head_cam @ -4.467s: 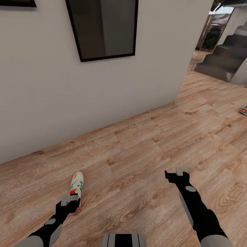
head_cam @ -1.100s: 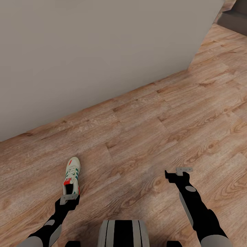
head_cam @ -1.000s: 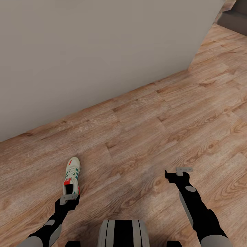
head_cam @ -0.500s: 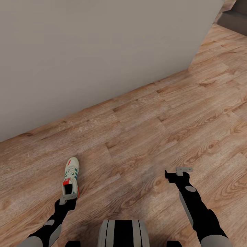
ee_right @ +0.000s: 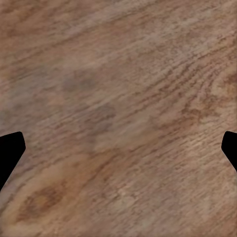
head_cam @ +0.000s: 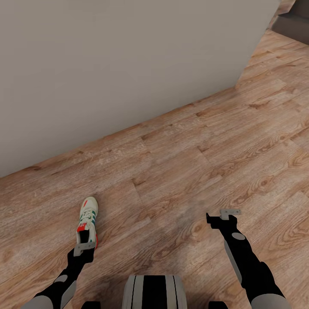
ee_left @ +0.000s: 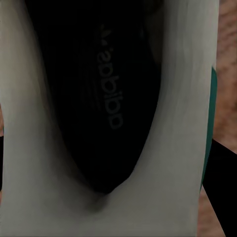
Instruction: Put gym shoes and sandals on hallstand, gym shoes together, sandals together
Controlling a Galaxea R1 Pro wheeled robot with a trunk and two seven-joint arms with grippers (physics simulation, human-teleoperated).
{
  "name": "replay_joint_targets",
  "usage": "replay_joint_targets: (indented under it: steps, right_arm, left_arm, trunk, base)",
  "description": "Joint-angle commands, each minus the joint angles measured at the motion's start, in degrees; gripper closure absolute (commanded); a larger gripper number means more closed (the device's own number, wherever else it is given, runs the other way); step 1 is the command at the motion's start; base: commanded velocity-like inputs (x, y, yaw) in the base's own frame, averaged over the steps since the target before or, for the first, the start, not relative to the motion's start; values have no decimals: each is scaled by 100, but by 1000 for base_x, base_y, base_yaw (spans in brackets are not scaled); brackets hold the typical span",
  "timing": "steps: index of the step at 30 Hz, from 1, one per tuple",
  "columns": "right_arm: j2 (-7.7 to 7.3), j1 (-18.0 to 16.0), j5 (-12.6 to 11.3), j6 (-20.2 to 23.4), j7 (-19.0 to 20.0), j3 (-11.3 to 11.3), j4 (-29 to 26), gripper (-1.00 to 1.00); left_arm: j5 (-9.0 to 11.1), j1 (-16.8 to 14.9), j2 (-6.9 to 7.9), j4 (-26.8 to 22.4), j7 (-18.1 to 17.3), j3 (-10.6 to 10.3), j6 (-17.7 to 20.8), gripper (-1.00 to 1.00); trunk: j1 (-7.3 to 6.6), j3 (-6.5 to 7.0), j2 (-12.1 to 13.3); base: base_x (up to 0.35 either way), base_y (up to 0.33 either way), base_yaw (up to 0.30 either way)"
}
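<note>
One gym shoe (head_cam: 88, 219), white with green stripes and a red-orange heel, lies on the corridor floor (head_cam: 180, 171) with its toe toward the wall. My left gripper (head_cam: 84, 247) is at its heel, open. In the left wrist view the shoe's dark inside and white collar (ee_left: 177, 98) are very close, with a dark finger at each side of the shoe. My right gripper (head_cam: 223, 213) hangs open over bare planks (ee_right: 118, 98), holding nothing. The other gym shoe, the sandals and the hallstand are out of view.
A plain grey wall (head_cam: 107, 64) runs diagonally across the back, ending at a corner on the upper right. Dark stair steps (head_cam: 296, 21) stand beyond that corner. My own base (head_cam: 154, 292) is at the bottom centre.
Since 4.5 s ago the camera has tilted down and the view has shifted. Over the last second my left gripper has edged slightly left at the shoe's heel, and the shoe has shifted a little with it.
</note>
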Motion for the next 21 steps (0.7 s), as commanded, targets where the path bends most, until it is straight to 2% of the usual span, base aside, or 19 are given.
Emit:
replay_joint_targets:
  steps: [1, 21]
  right_arm:
    - [0, -1, 56, 38, -6, 3, -9, -100]
    - [0, -1, 60, 38, -6, 3, -9, -100]
  left_arm:
    - [-37, -3, 1, 5, -35, 46, -17, 100]
    - [-37, -3, 14, -3, -43, 125, -26, 100]
  trunk:
    - [-1, -3, -1]
    - [-1, -3, -1]
  base:
    - [0, 0, 0]
    - [0, 0, 0]
